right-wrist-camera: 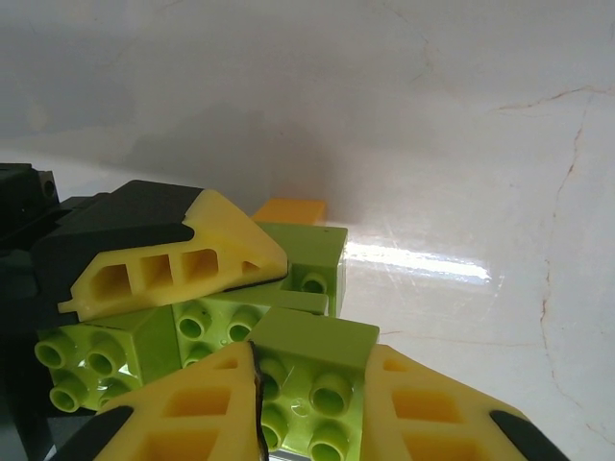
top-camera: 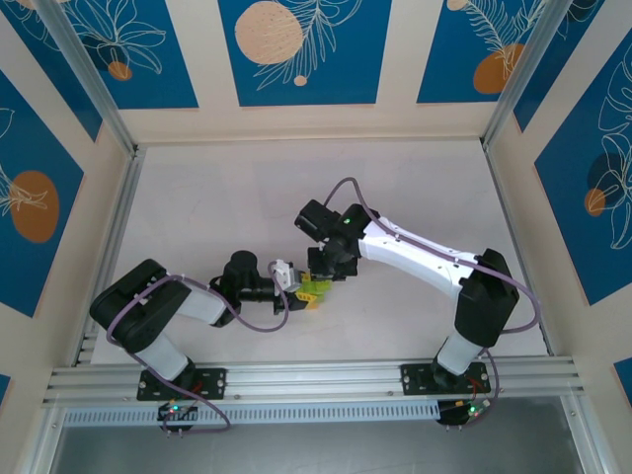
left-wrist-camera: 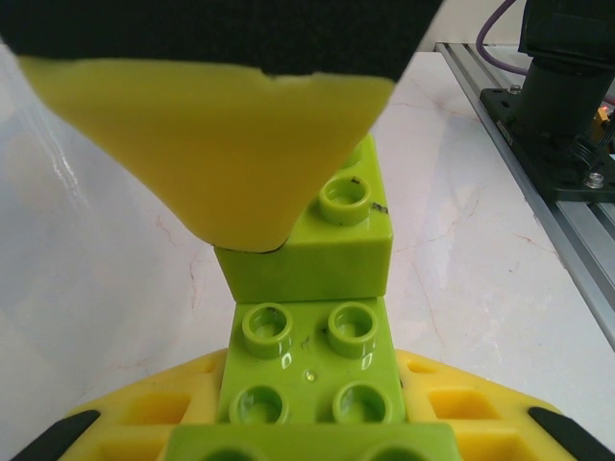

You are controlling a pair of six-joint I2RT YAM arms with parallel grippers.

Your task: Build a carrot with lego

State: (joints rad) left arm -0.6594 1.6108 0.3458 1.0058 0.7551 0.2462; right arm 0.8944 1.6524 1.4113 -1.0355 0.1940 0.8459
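The lime-green lego cluster (top-camera: 314,289) hangs well above the table between both grippers. My left gripper (top-camera: 294,281) comes from the left and is shut on a green four-stud brick (left-wrist-camera: 312,370). A second green brick (left-wrist-camera: 327,240) stands joined at that brick's far end, under the right gripper's yellow finger (left-wrist-camera: 211,144). My right gripper (right-wrist-camera: 317,408) is shut on a green brick (right-wrist-camera: 322,375) that sits against the cluster (right-wrist-camera: 144,341). The left gripper's finger (right-wrist-camera: 173,259) lies over the cluster. An orange brick (right-wrist-camera: 291,209) peeks out behind a green one; I cannot tell if it is joined.
White marbled tabletop (top-camera: 247,197) spreads behind and beside the grippers. An aluminium rail (top-camera: 316,380) with the arm bases runs along the near edge. Metal frame posts and blue patterned walls close in the sides and back.
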